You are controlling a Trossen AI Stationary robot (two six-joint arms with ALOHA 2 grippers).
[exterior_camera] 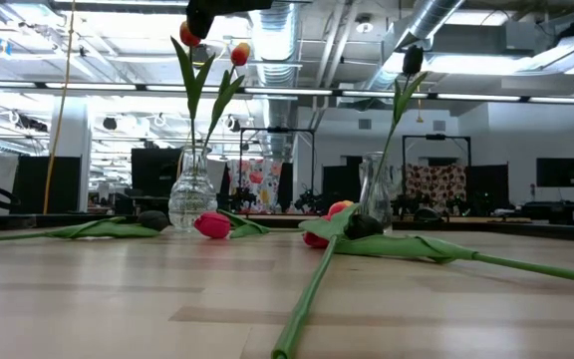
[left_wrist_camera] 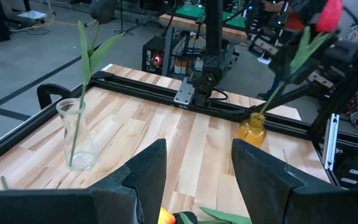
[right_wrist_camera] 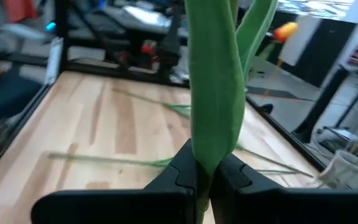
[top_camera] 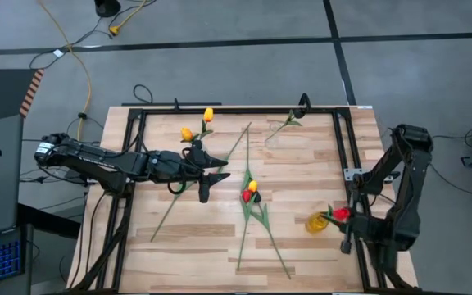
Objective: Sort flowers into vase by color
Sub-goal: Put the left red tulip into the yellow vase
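Holding: right gripper (right_wrist_camera: 204, 180) has its fingers closed on the green stem of a red tulip (top_camera: 340, 213), which stands in the yellow vase (top_camera: 317, 222).
Landmark: yellow vase, on the boards inside the right rail, just in front of the right gripper.
Left gripper (top_camera: 207, 175): well to the left of the yellow vase, over the table's middle, fingers spread apart with nothing between them; in its wrist view the gap looks straight across at the yellow vase.
Clear vase, far (left_wrist_camera: 74, 134): beyond the yellow vase toward the back rail, holding one dark-headed tulip (exterior_camera: 413, 58) upright.
Clear vase, left (exterior_camera: 191, 189): farthest from the yellow vase, at the back left, holding two tulips with yellow-orange heads (top_camera: 208, 114).
Loose flowers: a red and a yellow head (top_camera: 250, 191) lie together on the boards between the left gripper and the yellow vase, the red one's stem running toward the front edge, the yellow one's toward the back; a further long stem (top_camera: 188, 185) lies slanted under the left gripper.
Low view: one red head (exterior_camera: 211, 224) rests on the boards in front of the left clear vase.
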